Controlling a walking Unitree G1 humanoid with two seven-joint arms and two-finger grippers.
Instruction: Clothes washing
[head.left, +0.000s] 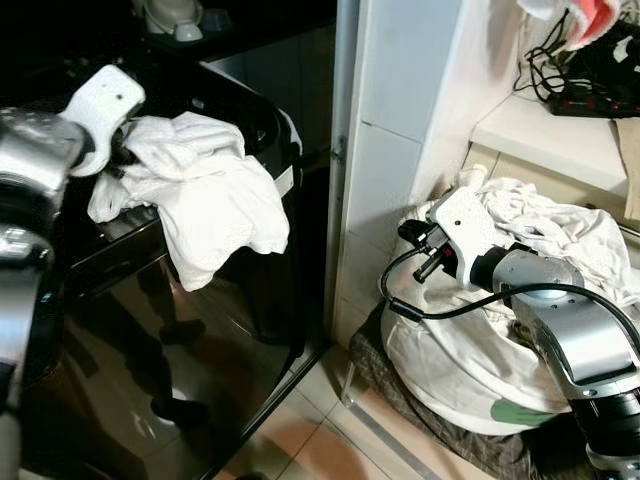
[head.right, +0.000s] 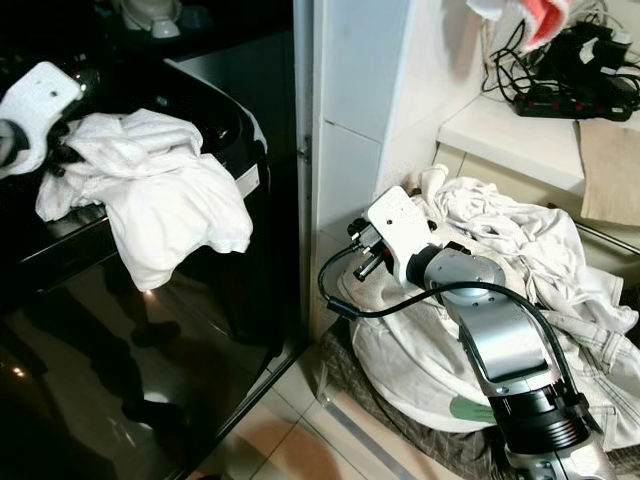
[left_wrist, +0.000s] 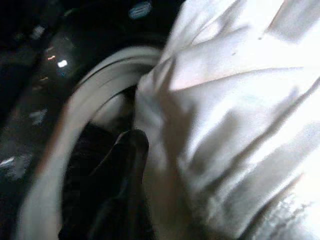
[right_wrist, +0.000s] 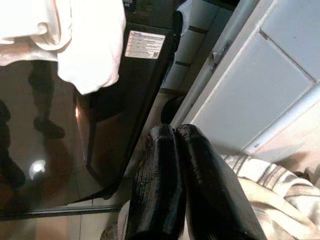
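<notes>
A white garment (head.left: 210, 195) hangs bunched from my left gripper (head.left: 122, 150) over the top edge of the black washing machine (head.left: 150, 340), its lower part draping down the glossy front. In the left wrist view one black finger (left_wrist: 125, 160) presses against the white cloth (left_wrist: 235, 125), with the pale drum rim (left_wrist: 75, 110) behind it; the other finger is hidden by cloth. My right gripper (head.left: 425, 252) is held out low beside the pile of white laundry (head.left: 545, 235), pointing toward the machine. Its fingers (right_wrist: 160, 165) are pressed together with nothing between them.
The laundry pile fills a white cloth basket (head.left: 430, 415) on top of a dark cloth. A white tiled pillar (head.left: 400, 130) stands between machine and basket. A shelf (head.left: 545, 125) at the upper right carries a power strip with tangled cables (head.left: 590, 75).
</notes>
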